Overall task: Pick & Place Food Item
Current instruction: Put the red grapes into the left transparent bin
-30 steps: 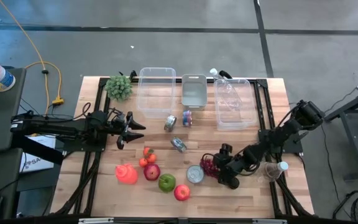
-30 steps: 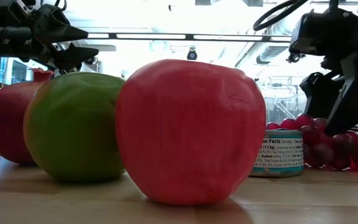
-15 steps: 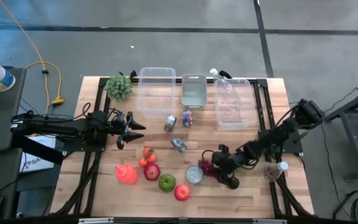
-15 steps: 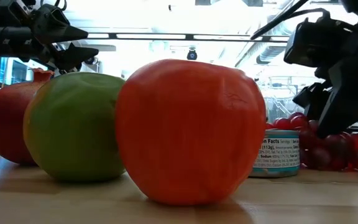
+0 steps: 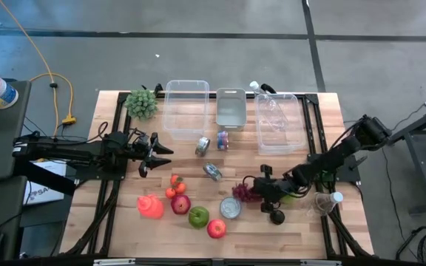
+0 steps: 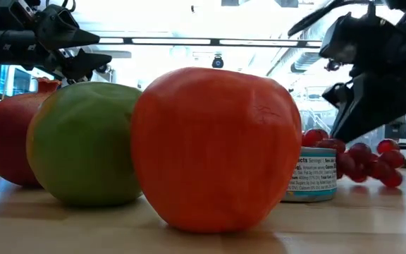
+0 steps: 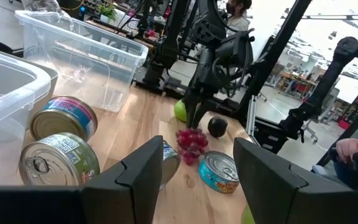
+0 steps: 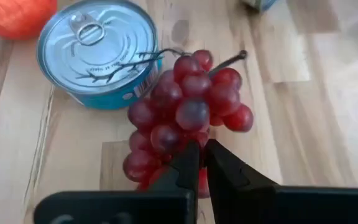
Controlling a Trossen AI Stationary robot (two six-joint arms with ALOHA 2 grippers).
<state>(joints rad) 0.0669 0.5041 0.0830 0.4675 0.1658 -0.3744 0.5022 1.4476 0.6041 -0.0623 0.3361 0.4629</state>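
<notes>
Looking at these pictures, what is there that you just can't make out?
- Right end effector, right wrist view: the fingertips cover the lower grapes, so what they pinch is hidden.
- Grapes, low view: the tuna can and red apple hide their near side.
- Pomegranate, low view: mostly behind the green apple.
- Can labels, high view: too small.

Low view: the red apple [image 6: 216, 148] and green apple [image 6: 83, 143] hide most of the table; the tuna can [image 6: 314, 175] shows only partly. Right wrist view: the gripper fingers [image 8: 185, 169] cover the grape bunch's [image 8: 185, 115] lower berries, concealing any contact.
</notes>
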